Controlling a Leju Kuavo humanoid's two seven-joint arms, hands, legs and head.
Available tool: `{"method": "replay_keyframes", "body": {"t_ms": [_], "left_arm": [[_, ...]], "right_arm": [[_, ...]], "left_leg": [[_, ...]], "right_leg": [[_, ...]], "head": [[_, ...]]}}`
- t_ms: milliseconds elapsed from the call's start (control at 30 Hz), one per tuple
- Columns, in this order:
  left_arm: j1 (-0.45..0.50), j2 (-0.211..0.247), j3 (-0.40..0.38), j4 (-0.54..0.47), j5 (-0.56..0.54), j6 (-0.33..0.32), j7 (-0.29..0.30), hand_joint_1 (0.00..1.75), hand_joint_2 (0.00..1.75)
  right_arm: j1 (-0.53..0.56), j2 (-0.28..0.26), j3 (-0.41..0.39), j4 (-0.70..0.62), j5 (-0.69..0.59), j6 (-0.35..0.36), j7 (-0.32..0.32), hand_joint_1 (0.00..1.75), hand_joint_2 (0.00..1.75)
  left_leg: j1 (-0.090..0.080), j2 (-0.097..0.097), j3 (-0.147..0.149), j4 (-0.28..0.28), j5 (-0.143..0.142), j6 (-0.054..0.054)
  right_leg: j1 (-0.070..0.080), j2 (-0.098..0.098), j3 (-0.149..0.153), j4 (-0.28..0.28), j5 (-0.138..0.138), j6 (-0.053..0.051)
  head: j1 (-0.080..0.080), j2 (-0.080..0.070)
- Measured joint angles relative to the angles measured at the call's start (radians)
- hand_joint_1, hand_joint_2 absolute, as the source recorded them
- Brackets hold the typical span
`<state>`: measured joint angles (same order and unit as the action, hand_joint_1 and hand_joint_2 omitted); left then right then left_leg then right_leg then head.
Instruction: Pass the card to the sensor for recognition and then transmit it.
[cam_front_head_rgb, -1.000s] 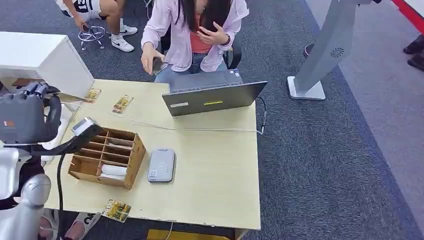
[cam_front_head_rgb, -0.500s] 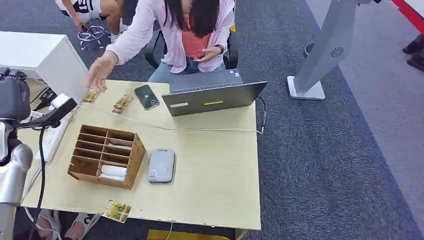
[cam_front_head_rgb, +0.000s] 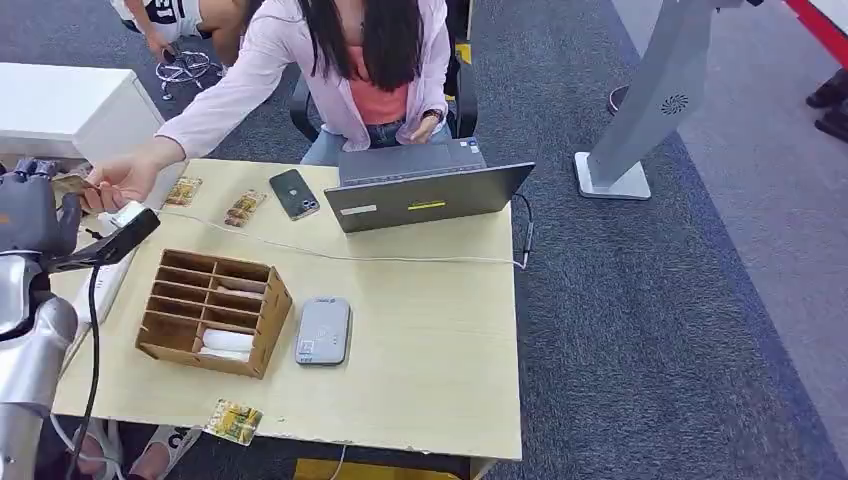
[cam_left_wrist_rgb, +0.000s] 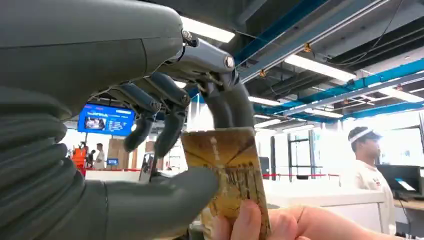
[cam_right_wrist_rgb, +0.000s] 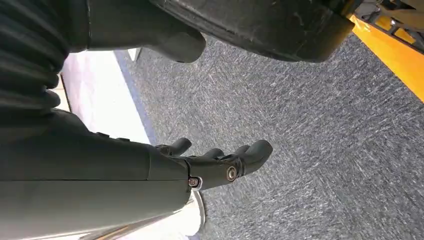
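Left wrist view: left hand (cam_left_wrist_rgb: 150, 150) raised, fingers (cam_left_wrist_rgb: 172, 117) and thumb pinching card (cam_left_wrist_rgb: 227, 170); right hand (cam_right_wrist_rgb: 220, 165) empty, loosely curled.

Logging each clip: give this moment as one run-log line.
stage: handover | left hand: pinches card | person's hand: also on card | right hand: hangs empty | sensor: on table

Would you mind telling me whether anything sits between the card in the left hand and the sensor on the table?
Yes. The left hand pinches the card off the table's left end, with a person's hand also on it. The wooden organizer stands between there and the sensor.
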<state>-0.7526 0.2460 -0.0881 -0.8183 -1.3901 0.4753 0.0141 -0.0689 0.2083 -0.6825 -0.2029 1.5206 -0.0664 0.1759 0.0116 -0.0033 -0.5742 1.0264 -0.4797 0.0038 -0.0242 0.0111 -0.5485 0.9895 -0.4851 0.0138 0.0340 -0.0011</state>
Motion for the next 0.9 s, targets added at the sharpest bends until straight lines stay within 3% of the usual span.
{"method": "replay_keyframes", "body": {"t_ms": [233, 433, 600, 700, 833, 867, 900], "left_arm": [[0.075, -0.019, 0.013, -0.063, 0.049, 0.039, -0.038, 0.0, 1.75], [0.267, -0.032, 0.027, -0.284, 0.223, 0.033, -0.125, 0.0, 1.75], [0.514, -0.052, 0.093, -0.522, 0.541, -0.024, -0.253, 0.0, 1.75], [0.669, -0.08, 0.187, -0.63, 0.792, -0.086, -0.401, 0.0, 1.75], [0.816, -0.161, 0.375, -0.729, 1.106, -0.239, -0.58, 0.0, 1.75], [0.834, -0.173, 0.401, -0.731, 1.124, -0.262, -0.594, 0.0, 1.75], [0.848, -0.223, 0.525, -0.731, 1.252, -0.367, -0.644, 0.0, 1.75]], "right_arm": [[0.0, 0.0, 0.0, 0.0, -0.002, -0.007, 0.004, 0.0, 1.75], [0.001, 0.0, -0.004, 0.0, -0.007, -0.015, 0.011, 0.0, 1.75], [0.004, 0.0, -0.023, 0.001, -0.015, -0.026, 0.017, 0.0, 1.75], [0.008, 0.0, -0.036, 0.001, -0.027, -0.031, 0.016, 0.0, 1.75], [0.011, 0.0, -0.058, 0.001, -0.04, -0.047, 0.016, 0.0, 1.75], [0.012, 0.0, -0.06, 0.001, -0.043, -0.049, 0.017, 0.0, 1.75], [0.013, 0.0, -0.069, 0.001, -0.048, -0.055, 0.017, 0.0, 1.75]], "left_leg": [[0.0, 0.0, 0.0, 0.0, 0.0, 0.0], [0.0, 0.002, 0.0, 0.0, -0.001, 0.0], [0.0, 0.005, 0.0, 0.0, -0.003, 0.0], [0.0, 0.007, 0.0, -0.001, -0.005, 0.0], [0.0, 0.006, -0.001, -0.001, -0.005, 0.001], [0.0, 0.006, -0.001, -0.001, -0.005, 0.001], [0.0, 0.006, -0.002, -0.001, -0.006, 0.001]], "right_leg": [[0.0, 0.0, 0.0, 0.0, 0.0, 0.0], [0.0, 0.001, 0.0, -0.001, -0.001, 0.0], [0.0, 0.005, -0.001, -0.001, -0.001, 0.001], [0.0, 0.006, -0.002, -0.001, -0.002, 0.0], [0.0, 0.005, -0.002, -0.001, -0.003, 0.001], [0.0, 0.005, -0.001, -0.001, -0.003, 0.001], [0.0, 0.005, -0.001, -0.001, -0.003, 0.001]], "head": [[0.0, 0.0], [0.0, 0.0], [0.0, 0.0], [-0.001, 0.0], [0.0, 0.0], [0.0, 0.0], [0.0, 0.0]]}}
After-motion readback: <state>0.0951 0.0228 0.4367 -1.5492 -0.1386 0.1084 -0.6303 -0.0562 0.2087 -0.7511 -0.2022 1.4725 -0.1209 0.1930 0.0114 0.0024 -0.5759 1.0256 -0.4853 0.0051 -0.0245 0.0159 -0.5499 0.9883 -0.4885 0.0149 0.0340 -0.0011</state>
